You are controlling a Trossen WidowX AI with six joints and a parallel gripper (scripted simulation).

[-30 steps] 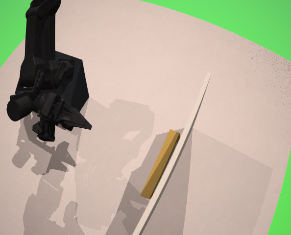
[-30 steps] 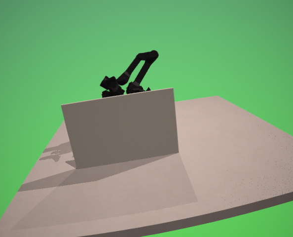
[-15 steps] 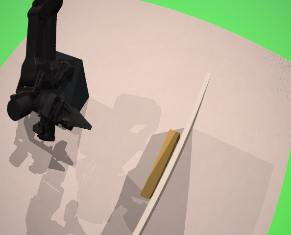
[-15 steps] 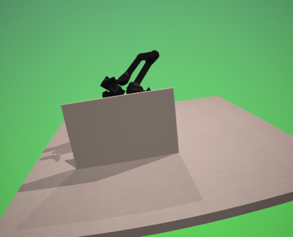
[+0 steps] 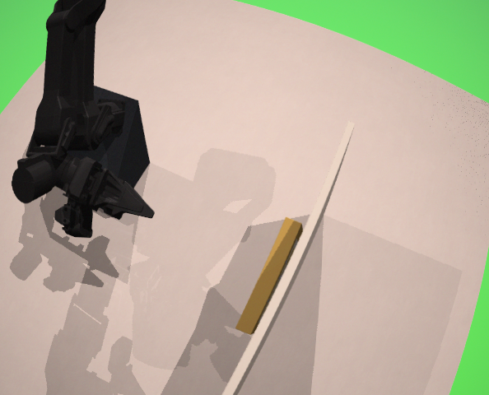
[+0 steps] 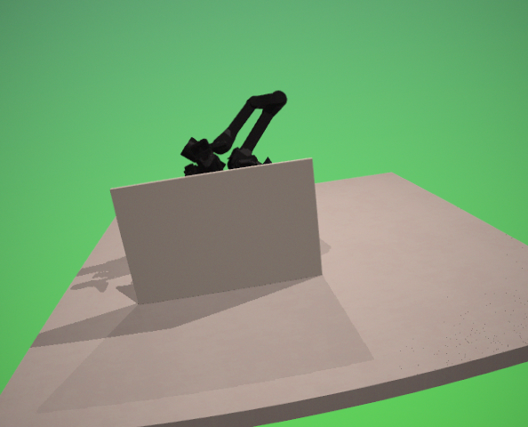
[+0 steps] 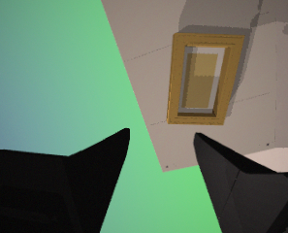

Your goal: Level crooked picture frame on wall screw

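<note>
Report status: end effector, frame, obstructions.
End effector open, nothing between the fingers, well short of the frame. Picture frame up against the wall panel, ungripped. No obstacle seen between them.

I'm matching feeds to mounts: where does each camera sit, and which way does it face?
Top: high above, looking steeply down at the wall edge-on; arm and gripper show.
Exterior: behind the wall, facing its back; the arm's upper parts show over it.
Wrist: on the arm, looking out past both fingers at the picture frame.
Top and wrist share the frame's front side.
</note>
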